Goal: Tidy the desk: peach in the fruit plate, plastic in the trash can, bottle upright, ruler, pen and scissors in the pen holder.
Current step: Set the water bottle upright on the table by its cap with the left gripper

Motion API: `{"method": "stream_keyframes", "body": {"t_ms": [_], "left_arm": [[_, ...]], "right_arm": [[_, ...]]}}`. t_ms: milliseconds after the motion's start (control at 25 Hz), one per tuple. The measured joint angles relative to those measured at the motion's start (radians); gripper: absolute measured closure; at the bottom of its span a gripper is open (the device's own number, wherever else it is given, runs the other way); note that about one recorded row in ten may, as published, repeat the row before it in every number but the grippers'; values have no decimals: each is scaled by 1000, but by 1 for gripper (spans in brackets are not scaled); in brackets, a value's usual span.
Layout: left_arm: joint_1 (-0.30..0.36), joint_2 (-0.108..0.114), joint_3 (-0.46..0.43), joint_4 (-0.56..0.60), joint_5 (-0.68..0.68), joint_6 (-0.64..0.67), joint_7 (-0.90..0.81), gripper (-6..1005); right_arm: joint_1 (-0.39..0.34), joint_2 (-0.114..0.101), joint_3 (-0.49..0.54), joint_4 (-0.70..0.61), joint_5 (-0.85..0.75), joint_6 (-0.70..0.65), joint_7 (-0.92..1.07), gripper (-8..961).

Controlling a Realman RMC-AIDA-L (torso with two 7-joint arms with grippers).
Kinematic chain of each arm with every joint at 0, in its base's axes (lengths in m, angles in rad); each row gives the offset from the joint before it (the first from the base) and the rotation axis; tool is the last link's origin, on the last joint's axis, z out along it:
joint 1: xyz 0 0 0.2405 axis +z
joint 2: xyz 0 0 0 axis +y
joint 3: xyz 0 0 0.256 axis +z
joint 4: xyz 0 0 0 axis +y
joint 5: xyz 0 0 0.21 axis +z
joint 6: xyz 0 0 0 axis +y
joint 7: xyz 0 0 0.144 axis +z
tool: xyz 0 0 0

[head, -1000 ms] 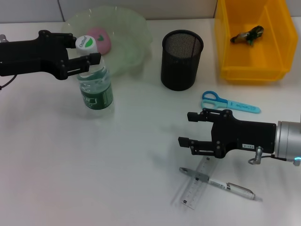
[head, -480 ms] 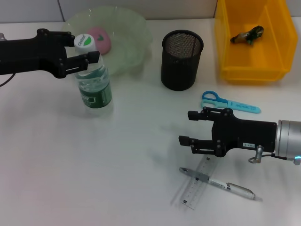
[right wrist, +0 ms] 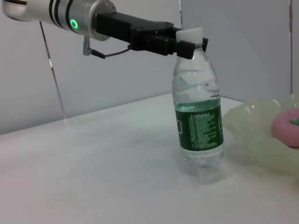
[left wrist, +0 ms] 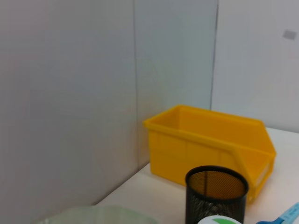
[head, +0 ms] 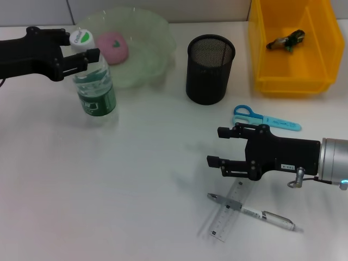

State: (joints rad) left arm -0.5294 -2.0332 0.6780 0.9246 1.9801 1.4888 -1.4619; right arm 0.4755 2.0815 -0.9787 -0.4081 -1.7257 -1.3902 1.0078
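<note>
The clear bottle [head: 95, 87] with a green label and white cap stands upright on the table, just left of the pale green fruit plate [head: 147, 49]. My left gripper [head: 77, 53] is shut on its neck under the cap; the right wrist view shows the same hold, with the left gripper [right wrist: 188, 45] on the bottle [right wrist: 198, 126]. The pink peach [head: 113, 46] lies in the plate. Blue scissors [head: 265, 118], a clear ruler [head: 227, 213] and a silver pen [head: 254, 212] lie on the table. My right gripper [head: 221, 147] hovers open above the ruler and pen. The black mesh pen holder [head: 210, 69] stands at centre back.
A yellow bin [head: 293, 49] at the back right holds a crumpled piece of plastic [head: 285, 39]. The left wrist view shows the bin [left wrist: 210, 144] and pen holder [left wrist: 216, 193] before a grey wall. White table spreads across the front left.
My left gripper has carried the bottle leftward and a little toward the back, keeping it upright. The right arm has stayed where it was.
</note>
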Motion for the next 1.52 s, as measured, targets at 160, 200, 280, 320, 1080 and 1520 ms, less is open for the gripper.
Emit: {"method": "stream_keyframes", "body": {"t_ms": [160,200,280,320,1080,1520], "left_arm": [[8,3,0,0,1,-19,-2,547],[11,5,-1,0,1,-24,-3,547],[15,7,-5,0,1,-30,-3,547],[17,8,-10,0,1,-33,-4,547],[35,11,-23,-19,2,-117,-5,545],[33,9,-23,-24,0,-119,-3,544]], "right_arm": [[0,0,0,0,0,-1,0,213],[0,0,0,0,0,-1,0,213],[0,0,0,-2,0,-1,0,213],[0,0,0,-2,0,-1,2,213],[10,0,-5,-3,0,-3,8,213],[11,0,-6,-3,0,-2,9,213]]}}
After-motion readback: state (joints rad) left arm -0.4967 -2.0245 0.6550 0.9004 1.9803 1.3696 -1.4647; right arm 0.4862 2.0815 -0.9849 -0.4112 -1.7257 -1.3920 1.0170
